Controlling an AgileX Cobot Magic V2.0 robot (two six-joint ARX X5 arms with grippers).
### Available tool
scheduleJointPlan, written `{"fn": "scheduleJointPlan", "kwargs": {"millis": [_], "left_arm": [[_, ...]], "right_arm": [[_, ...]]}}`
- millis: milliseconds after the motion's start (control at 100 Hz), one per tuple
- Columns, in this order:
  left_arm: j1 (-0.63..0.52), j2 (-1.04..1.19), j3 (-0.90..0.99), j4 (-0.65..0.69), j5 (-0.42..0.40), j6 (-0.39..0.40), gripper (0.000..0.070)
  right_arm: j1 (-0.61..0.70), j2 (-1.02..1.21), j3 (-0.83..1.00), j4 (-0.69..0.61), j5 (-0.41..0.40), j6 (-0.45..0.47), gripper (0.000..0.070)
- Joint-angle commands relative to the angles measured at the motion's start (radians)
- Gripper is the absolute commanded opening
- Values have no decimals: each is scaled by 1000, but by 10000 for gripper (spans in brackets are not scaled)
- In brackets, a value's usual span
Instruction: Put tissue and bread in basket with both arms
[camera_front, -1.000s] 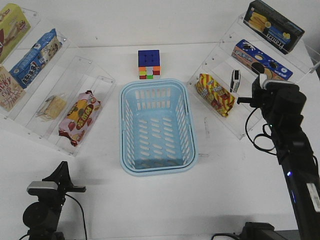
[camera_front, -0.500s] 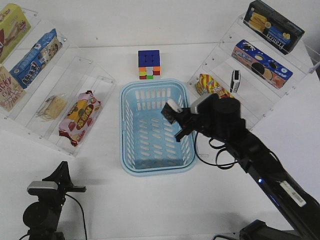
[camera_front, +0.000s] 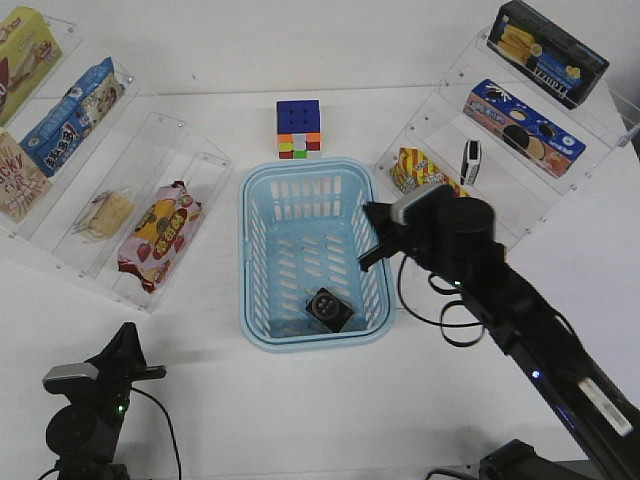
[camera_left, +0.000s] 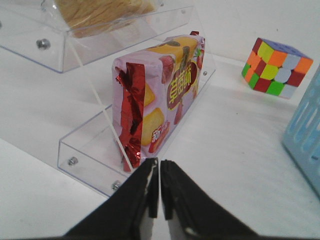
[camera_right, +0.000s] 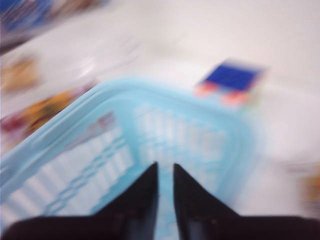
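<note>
You have the tissue (camera_front: 329, 309) lying face-up on the slotted floor of the basket (camera_front: 246, 262), just right of the middle, close to the front wall; its round mark faces up and the pack sits turned at a diagonal to the basket's walls, though which of its axes is the longer one is too small to tell.

Your right gripper (camera_front: 368, 238) hangs over the basket's right rim, pointing left into the basket; the right wrist view is blurred, but it shows the two fingers (camera_right: 144, 192) nearly together with only a thin slit between them and nothing held.

Your left gripper (camera_left: 159, 172) sits low at the near left of the table, fingers drawn narrow with a thin gap, holding nothing; it points at the end of the strawberry-print packet (camera_left: 157, 95), which stands on edge in the lowest tier of the clear acrylic rack (camera_front: 140, 296).

The bread (camera_front: 103, 214) rests in the next tier up of that left rack, well apart from the basket, its length running along the tier.

A Rubik's cube (camera_front: 298, 128) stands just behind the basket's far rim.
</note>
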Motion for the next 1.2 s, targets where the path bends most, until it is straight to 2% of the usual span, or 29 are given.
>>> {"fn": "scheduleJointPlan", "kwargs": {"millis": [0, 100, 200, 300, 410, 570, 610, 720, 770, 1040, 1190], "left_arm": [[-1, -1, 3, 11, 4, -155, 0], [-1, 0, 39, 9, 30, -200, 1], [-1, 14, 115, -22, 42, -216, 1], [-1, 75, 227, -94, 28, -200, 1], [-1, 207, 367, -176, 9, -57, 1], [-1, 452, 573, -258, -36, 250, 9], [-1, 512, 621, -268, -43, 326, 75], [-1, 666, 734, -280, -81, 467, 451], [-1, 728, 776, -281, -90, 505, 541], [-1, 1016, 935, -262, -150, 701, 544], [-2, 1145, 971, -183, -224, 751, 542]], "right_arm": [[-19, -51, 1, -5, 46, 1, 1], [-52, -174, -108, 62, 76, 1, 1], [-79, -334, -309, 233, 98, -1, 1], [-86, -459, -497, 386, 142, -2, 1], [-86, -517, -587, 418, 172, 10, 1], [-86, -517, -589, 368, 171, 34, 1], [-85, -517, -589, 366, 171, 35, 1], [-84, -517, -589, 366, 171, 35, 1], [-84, -518, -589, 364, 171, 35, 1], [-84, -518, -589, 356, 171, 51, 1], [-84, -518, -589, 354, 171, 51, 1]]}}
